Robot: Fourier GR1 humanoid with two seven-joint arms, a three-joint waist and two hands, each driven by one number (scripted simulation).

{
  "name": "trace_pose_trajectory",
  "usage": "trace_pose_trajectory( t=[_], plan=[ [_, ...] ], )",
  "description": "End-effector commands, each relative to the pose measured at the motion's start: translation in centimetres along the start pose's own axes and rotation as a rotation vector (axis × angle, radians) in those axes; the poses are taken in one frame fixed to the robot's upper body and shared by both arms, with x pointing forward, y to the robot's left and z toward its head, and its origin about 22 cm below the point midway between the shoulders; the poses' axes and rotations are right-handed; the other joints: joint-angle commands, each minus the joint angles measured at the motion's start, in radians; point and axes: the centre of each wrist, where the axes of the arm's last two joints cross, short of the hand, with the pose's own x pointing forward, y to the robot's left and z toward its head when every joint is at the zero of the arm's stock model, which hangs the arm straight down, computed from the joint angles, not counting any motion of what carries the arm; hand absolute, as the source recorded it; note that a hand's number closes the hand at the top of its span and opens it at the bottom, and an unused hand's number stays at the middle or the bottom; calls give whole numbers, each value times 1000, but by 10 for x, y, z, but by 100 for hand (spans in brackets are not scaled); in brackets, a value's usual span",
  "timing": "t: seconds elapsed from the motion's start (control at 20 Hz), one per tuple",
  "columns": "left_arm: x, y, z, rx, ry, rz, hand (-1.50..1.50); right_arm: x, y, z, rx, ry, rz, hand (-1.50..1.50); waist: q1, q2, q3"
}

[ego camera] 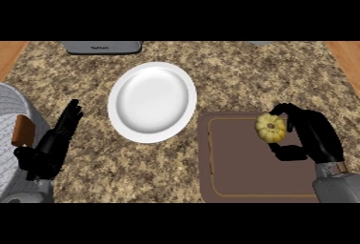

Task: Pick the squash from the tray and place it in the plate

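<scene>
The right hand (314,136) is curling around the squash (270,127) at 3 o'clock, over the tray (232,167). The white plate (152,102) is lying at 10 o'clock from it on the bench (239,76). The left hand (55,140) is resting with straight fingers at 9 o'clock.

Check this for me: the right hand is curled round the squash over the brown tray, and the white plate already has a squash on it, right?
Not quite. In the head view the white plate holds nothing. The rest stands: the right hand curls round the squash over the brown tray.
</scene>
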Motion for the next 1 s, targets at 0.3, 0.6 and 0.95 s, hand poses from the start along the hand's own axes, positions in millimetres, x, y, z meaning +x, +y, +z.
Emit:
trace_pose_trajectory(
  t=[0.3,0.6,0.95],
  plan=[
    [-19,10,-1,-3,16,28,0,79,-74,9,-253,-111,-56,150,12,7,-3],
    [-8,-6,-8,-24,25,19,0,133,-93,16,-262,-165,-104,150,15,7,-3],
    [-17,10,3,-8,18,13,0,172,-76,-28,-220,-199,-101,150,20,9,-2]
  ],
)
